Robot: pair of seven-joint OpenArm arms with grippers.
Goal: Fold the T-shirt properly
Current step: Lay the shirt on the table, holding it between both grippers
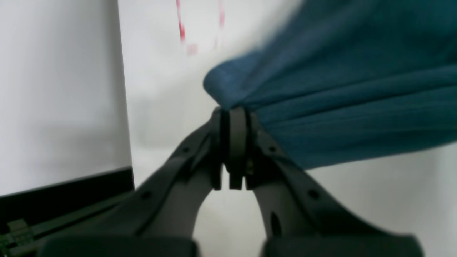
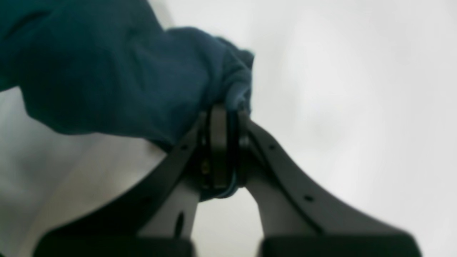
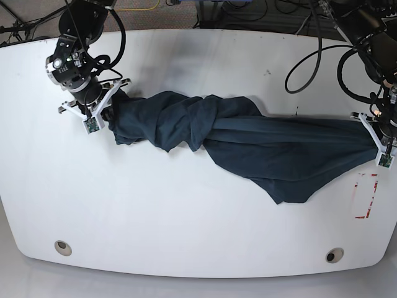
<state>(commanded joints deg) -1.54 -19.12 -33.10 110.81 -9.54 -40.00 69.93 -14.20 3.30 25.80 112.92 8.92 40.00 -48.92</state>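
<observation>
The dark navy T-shirt (image 3: 248, 139) is stretched across the white table between both arms, twisted and bunched toward the base view's left. My left gripper (image 1: 234, 114) is shut on a bunched edge of the T-shirt (image 1: 339, 107) at the base view's right end (image 3: 372, 133). My right gripper (image 2: 223, 110) is shut on a wad of the T-shirt (image 2: 125, 78) at the opposite end (image 3: 110, 112). Cloth hangs and drapes away from both pinch points.
The white table (image 3: 186, 211) has rounded corners with small round holes near the front left (image 3: 62, 247) and front right (image 3: 334, 255). A red-marked patch (image 3: 366, 195) lies at the right edge. Cables (image 3: 310, 56) trail over the back right.
</observation>
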